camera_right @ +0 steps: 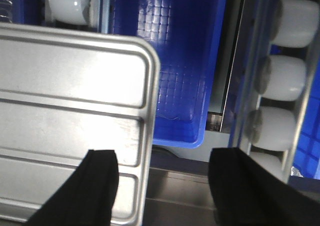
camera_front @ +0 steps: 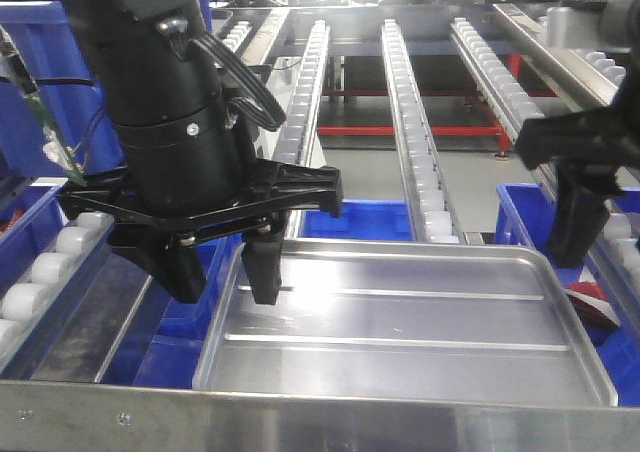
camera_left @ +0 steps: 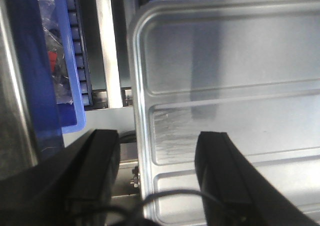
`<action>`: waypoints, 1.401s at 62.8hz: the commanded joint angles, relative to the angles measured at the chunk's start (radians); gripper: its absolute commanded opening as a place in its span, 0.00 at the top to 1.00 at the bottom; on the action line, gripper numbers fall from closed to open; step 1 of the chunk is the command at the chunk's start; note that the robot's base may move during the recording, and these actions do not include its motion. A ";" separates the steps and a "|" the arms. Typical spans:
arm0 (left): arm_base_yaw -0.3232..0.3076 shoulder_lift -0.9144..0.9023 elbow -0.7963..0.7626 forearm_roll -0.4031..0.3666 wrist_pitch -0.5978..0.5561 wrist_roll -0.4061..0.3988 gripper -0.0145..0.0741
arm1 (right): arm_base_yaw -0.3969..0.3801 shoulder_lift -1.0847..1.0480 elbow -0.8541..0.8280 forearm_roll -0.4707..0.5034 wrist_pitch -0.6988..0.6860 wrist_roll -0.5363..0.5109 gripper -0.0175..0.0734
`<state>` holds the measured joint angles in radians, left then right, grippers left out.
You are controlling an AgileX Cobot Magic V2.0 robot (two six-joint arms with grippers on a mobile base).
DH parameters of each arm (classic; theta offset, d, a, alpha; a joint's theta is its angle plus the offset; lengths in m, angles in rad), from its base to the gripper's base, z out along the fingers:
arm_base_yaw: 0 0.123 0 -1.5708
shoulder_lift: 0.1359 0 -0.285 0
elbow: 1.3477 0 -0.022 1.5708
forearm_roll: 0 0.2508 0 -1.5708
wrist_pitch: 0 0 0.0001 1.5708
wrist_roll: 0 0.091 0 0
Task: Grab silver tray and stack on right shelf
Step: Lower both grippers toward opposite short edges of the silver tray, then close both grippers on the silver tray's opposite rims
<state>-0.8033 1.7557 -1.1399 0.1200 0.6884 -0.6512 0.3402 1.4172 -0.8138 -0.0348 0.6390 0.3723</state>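
The silver tray (camera_front: 400,322) is shiny, with two long ridges across its base, and lies flat just behind the broad front bar (camera_front: 300,417). My left gripper (camera_front: 225,284) is open and straddles the tray's left rim (camera_left: 137,86), with one finger inside the tray and one outside. In the left wrist view the left gripper (camera_left: 157,141) has a wide gap around that rim. My right gripper (camera_right: 165,158) is also open and straddles the tray's right rim (camera_right: 150,101). From the front, the right gripper (camera_front: 580,242) hangs at the tray's far right corner.
White roller tracks (camera_front: 410,122) run back from the tray. Blue bins sit below them: one behind the tray (camera_front: 350,220), one to the right (camera_front: 520,212) and one on the left (camera_left: 70,61). A row of rollers (camera_right: 282,81) lies close beside my right gripper.
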 commanded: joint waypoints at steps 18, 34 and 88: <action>0.027 -0.037 -0.031 0.001 -0.068 -0.033 0.54 | 0.011 0.084 -0.034 0.001 -0.073 -0.001 0.26; 0.027 0.026 -0.031 -0.025 -0.059 -0.033 0.54 | 0.011 0.151 -0.034 0.001 -0.097 -0.001 0.26; 0.027 0.019 -0.114 0.048 0.074 -0.037 0.94 | 0.011 0.102 -0.033 -0.019 -0.085 -0.013 0.75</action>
<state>-0.7730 1.8248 -1.1967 0.1332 0.7151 -0.6918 0.3510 1.5927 -0.8350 -0.0224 0.5569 0.3765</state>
